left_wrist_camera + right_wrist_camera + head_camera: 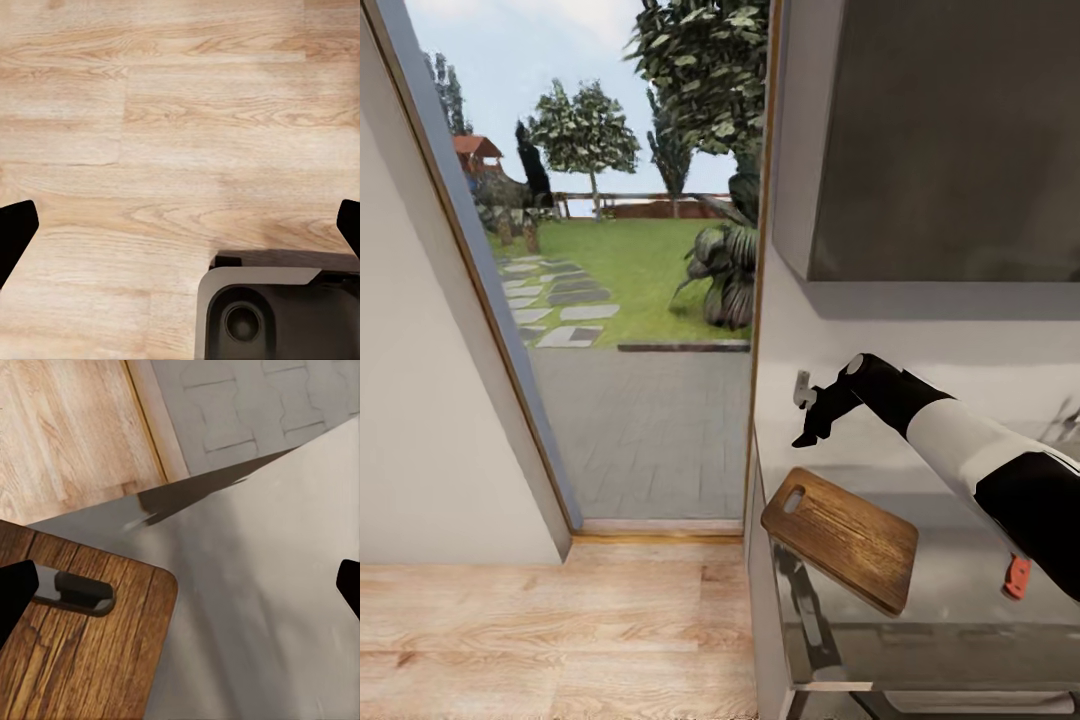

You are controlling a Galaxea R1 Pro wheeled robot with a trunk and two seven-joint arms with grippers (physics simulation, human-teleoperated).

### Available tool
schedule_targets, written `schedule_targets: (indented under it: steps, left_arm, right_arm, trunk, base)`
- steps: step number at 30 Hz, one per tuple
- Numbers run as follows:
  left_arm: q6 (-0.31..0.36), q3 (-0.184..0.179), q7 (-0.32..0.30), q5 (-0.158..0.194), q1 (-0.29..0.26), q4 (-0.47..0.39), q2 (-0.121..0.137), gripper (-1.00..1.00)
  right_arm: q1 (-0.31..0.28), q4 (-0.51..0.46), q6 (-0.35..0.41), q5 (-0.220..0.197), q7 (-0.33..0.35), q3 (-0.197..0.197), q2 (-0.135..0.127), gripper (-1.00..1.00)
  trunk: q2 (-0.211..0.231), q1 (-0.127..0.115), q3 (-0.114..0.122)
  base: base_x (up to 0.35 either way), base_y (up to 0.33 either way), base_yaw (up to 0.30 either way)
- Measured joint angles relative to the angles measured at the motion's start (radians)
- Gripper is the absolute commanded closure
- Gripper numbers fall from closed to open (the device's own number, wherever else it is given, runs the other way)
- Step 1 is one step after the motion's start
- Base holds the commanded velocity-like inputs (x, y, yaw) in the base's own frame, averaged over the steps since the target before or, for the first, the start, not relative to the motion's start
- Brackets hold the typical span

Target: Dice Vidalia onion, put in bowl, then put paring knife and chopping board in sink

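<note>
The dark brown rectangular wooden chopping board (842, 538) with a handle slot lies on the smooth grey countertop (950, 590), one corner overhanging its edge. Above the board's slotted end hovers the right gripper (807, 415), fingers spread wide and empty. Beyond the board, a small red-handled knife (1016, 577) peeks from under the arm. The left gripper (180, 225) hangs released over the light wooden floor (150, 112).

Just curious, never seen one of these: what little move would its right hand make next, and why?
Probably lower the right hand onto the chopping board. It hovers open above the board's handle-hole end, and the board pokes over the countertop edge, easy to grip.
</note>
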Motion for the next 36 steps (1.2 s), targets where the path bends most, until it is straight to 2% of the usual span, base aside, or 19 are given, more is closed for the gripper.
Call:
schedule_targets:
  steps: [16, 21, 36]
  left_arm:
    - [0.0, 0.0, 0.0, 0.0, 0.0, 0.001, 0.0, -1.0]
    - [0.0, 0.0, 0.0, 0.0, 0.0, 0.001, 0.0, -1.0]
    - [0.0, 0.0, 0.0, 0.0, 0.0, 0.002, -0.001, -1.0]
  right_arm:
    - [0.001, 0.0, 0.0, 0.0, 0.0, 0.0, 0.009, -1.0]
    - [0.001, 0.0, 0.0, 0.0, 0.001, 0.001, 0.02, -1.0]
    - [0.005, 0.003, -0.02, 0.0, 0.002, 0.004, 0.02, -1.0]
  trunk:
    - [0.0, 0.0, -0.026]
    - [0.0, 0.0, -0.034]
    - [0.0, 0.0, -0.058]
  base:
    - [0.001, 0.0, 0.0]
    - [0.0, 0.0, 0.0]
    - [0.0, 0.0, 0.0]
